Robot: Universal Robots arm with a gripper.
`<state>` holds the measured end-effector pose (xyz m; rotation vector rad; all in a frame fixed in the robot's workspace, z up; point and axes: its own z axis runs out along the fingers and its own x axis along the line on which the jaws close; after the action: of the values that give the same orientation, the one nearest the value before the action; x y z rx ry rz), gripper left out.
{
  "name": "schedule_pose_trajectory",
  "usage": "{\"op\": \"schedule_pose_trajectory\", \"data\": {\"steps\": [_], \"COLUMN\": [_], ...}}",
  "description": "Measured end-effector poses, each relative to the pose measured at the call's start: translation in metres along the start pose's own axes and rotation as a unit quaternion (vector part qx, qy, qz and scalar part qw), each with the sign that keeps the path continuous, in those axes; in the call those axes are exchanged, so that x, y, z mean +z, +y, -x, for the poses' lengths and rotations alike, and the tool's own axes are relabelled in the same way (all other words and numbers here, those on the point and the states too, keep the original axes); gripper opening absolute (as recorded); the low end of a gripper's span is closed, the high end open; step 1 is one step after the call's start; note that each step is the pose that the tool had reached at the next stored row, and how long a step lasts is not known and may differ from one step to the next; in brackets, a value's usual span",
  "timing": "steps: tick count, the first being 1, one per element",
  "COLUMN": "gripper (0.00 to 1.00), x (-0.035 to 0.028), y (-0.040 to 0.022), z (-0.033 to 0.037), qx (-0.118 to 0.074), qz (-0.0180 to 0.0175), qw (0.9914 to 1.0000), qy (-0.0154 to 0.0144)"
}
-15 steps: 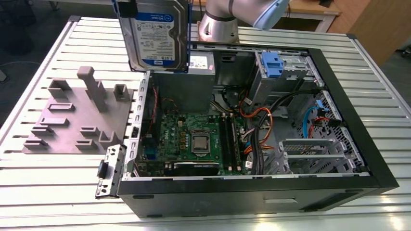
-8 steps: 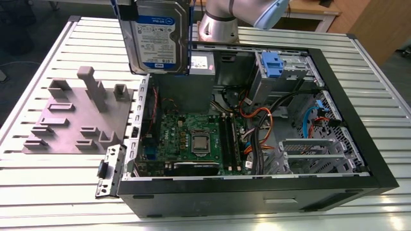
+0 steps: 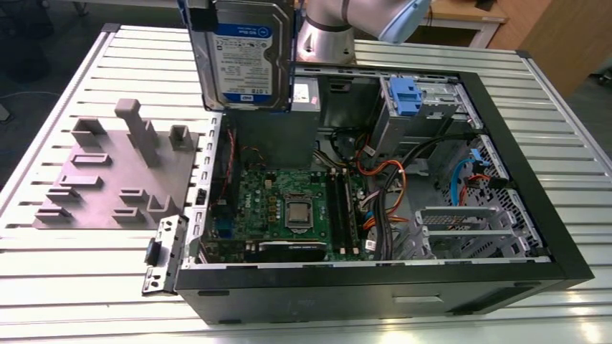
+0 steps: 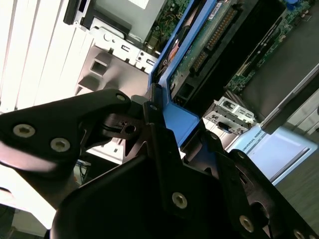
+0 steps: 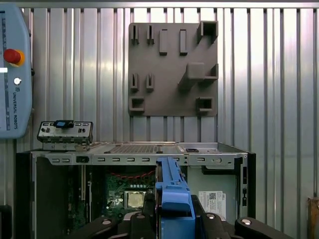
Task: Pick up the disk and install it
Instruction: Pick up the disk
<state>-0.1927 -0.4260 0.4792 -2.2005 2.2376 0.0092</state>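
Note:
The disk [image 3: 241,51], a silver drive with a white-and-blue label in a blue bracket, hangs upright in the air above the open computer case [image 3: 564,236], near the case's far corner on the exterior view's left. In the first wrist view its blue bracket edge [image 5: 173,191] sits between the black fingers [image 5: 142,221] of my gripper [image 5: 174,219]. The second wrist view shows the gripper [image 4: 162,117] shut on the blue bracket [image 4: 182,119], with the disk's connector side [image 4: 214,35] pointing away from the fingers.
Inside the case lie the motherboard [image 3: 287,208], cables [image 3: 383,179] and a drive bay with a blue latch [image 3: 405,97]. A grey fixture plate [image 3: 105,179] with upright blocks lies at the exterior view's left. A loose metal panel [image 3: 163,254] rests by the case. A teach pendant [image 5: 12,74] is mounted at the edge of the slatted table.

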Motion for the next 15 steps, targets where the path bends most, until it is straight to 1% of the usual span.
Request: {"op": "schedule_pose_trajectory", "data": {"steps": [9, 15], "gripper": [0.36, 0.36], "x": [0.0, 0.0], "y": [-0.0109, -0.0134], "z": [0.0002, 0.0002], "qx": [0.0, 0.0], "qz": [0.0, 0.0], "qw": [1.0, 1.0], "qy": [0.0, 0.0]}}
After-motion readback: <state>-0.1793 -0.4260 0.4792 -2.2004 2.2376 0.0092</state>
